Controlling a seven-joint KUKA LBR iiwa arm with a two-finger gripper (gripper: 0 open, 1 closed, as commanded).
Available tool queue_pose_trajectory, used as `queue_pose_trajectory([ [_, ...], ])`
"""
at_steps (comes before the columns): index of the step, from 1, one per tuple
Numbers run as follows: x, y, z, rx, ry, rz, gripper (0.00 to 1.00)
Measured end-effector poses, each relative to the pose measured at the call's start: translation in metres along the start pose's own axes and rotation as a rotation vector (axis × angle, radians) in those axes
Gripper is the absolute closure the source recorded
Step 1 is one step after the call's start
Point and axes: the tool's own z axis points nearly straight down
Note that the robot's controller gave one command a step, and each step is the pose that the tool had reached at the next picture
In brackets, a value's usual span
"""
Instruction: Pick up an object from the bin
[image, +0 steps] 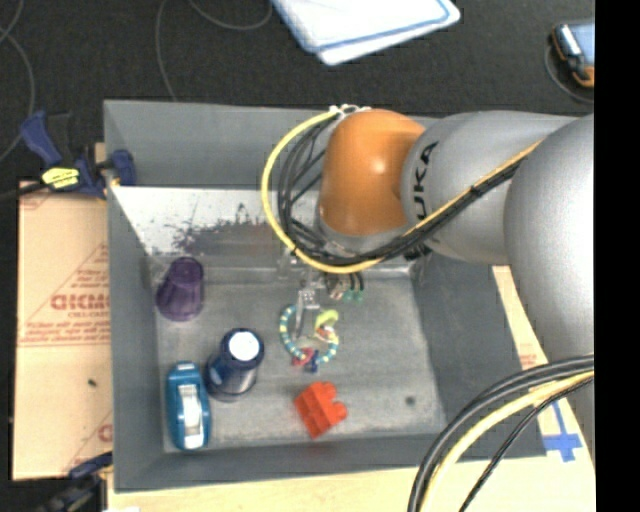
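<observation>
Our gripper (314, 300) hangs over the twelve o'clock edge of the colourful bead ring (287, 338) mid-bin, likely because that thin rim suits pinching. We cannot tell whether it is spread or closed. A red block (320, 408) lies at the ring's six o'clock.

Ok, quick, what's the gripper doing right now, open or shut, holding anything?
Gripper: open or shut cannot be told; it is right above the bead ring in the middle of the bin.
</observation>
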Motion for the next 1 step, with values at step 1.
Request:
queue_pose_trajectory([
  [1, 0.0189, -0.0704, 0.0585, 0.004, 0.011, -0.054, 0.00],
])
